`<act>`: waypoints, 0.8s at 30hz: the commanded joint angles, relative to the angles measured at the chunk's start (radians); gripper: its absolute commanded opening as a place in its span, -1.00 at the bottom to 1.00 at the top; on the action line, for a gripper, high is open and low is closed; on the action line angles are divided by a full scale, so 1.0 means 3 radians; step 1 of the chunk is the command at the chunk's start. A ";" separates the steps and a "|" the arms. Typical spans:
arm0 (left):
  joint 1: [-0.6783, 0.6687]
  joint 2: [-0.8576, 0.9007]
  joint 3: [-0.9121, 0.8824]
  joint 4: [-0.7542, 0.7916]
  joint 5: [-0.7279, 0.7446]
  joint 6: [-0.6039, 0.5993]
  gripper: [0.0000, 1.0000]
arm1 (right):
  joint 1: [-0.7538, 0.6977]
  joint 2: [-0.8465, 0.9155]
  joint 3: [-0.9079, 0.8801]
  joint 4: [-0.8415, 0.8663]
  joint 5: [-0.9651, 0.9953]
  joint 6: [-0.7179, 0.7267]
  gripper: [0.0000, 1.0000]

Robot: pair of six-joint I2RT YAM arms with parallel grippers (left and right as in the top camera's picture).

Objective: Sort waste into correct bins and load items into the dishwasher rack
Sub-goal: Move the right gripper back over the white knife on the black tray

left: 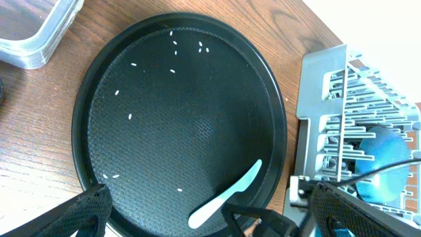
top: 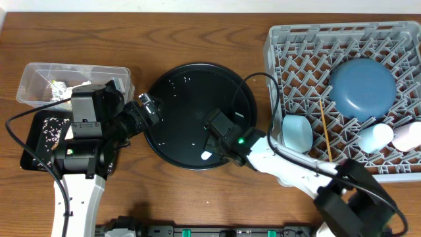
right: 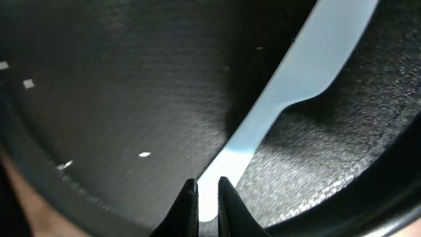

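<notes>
The white knife [left: 227, 194] lies at the near edge of the large round black tray [top: 177, 85]. My right gripper [right: 207, 197] is nearly shut over the end of the knife [right: 296, 79], low on the tray [top: 214, 148]. My left gripper [top: 148, 108] is open and empty over the tray's left rim. Loose rice grains [left: 174, 46] are scattered on the round tray. The grey rack [top: 289, 39] holds the blue plate [top: 362, 89], light blue bowl [top: 297, 131], pale blue cup [top: 375, 138], pink cup [top: 408, 137] and chopstick [top: 325, 131].
The clear tub [top: 39, 72] at the far left holds the silvery wrapper [top: 58, 87] and white tissue [top: 82, 85]. The shallow black tray [top: 33, 141] below it holds rice grains [top: 51, 128]; my left arm covers part of it. The rack's wall [left: 316, 118] stands right of the round tray.
</notes>
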 commanded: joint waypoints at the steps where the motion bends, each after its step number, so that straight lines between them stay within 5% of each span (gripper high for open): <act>1: 0.0018 0.0003 0.0048 -0.0008 -0.0031 0.0046 0.96 | 0.0069 0.0126 -0.0013 0.0027 0.0191 0.0094 -0.87; 24: 0.0018 0.0003 0.0048 -0.0008 -0.0031 0.0046 0.96 | 0.0108 0.0327 -0.0013 0.0031 0.0481 0.0140 -0.56</act>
